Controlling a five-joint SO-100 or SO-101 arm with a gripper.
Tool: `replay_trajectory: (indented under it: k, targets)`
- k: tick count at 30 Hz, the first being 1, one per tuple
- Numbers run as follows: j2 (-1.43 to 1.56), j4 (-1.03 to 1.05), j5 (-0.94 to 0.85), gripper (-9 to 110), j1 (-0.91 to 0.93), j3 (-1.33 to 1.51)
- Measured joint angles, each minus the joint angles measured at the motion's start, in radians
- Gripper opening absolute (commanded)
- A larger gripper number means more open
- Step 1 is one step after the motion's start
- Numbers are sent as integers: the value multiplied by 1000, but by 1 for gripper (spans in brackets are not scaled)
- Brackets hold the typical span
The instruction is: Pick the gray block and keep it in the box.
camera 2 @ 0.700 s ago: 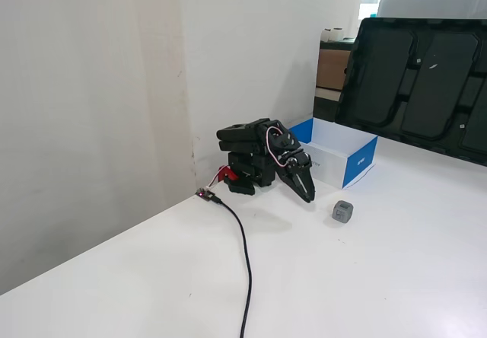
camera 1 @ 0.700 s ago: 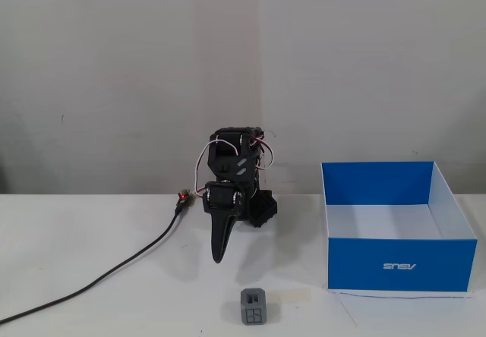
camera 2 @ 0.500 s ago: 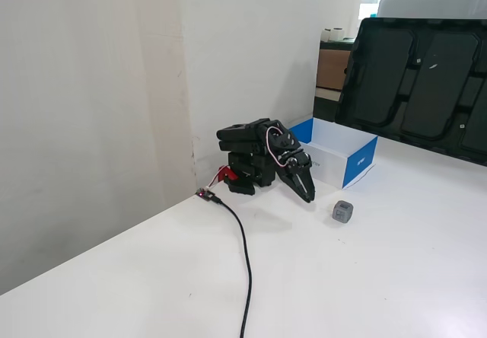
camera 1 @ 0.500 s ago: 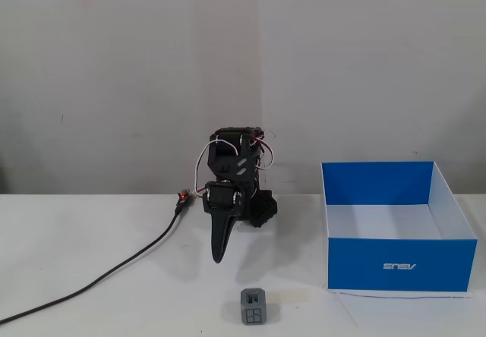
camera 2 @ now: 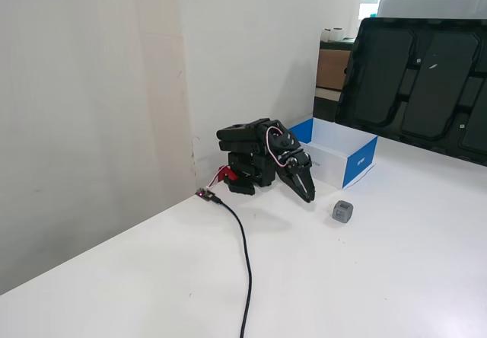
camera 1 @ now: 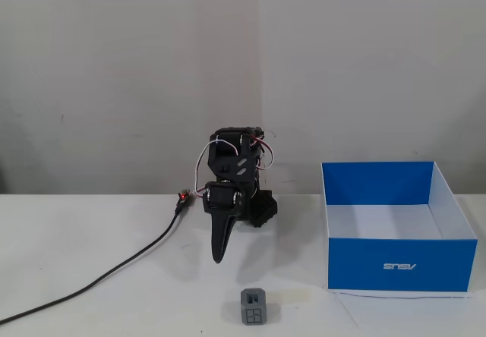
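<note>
The gray block [camera 1: 254, 307] sits on the white table near the front edge; it also shows in the other fixed view [camera 2: 342, 212]. The box [camera 1: 399, 265] is bright blue outside, white inside, and stands to the block's right; it also shows in the other fixed view [camera 2: 358, 164], behind the arm. The black arm is folded low. My gripper [camera 1: 218, 257] points down to the table, shut and empty, left of and behind the block; it also shows in the other fixed view [camera 2: 309, 196].
A black cable [camera 1: 114, 272] runs from the arm's base to the front left across the table. A white wall stands behind the arm. Dark moulded trays [camera 2: 426, 79] lean at the table's far end.
</note>
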Motion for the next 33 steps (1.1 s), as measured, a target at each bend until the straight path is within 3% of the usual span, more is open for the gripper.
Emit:
replay_trajectory:
  k: [3,6,24,33]
  targets:
    - [0,0,0,8,0,0]
    - [0,0,0,0,0,0]
    - [-8,-37,63,0,-78,-60]
    - [-430,-97,123,0,-126,-311]
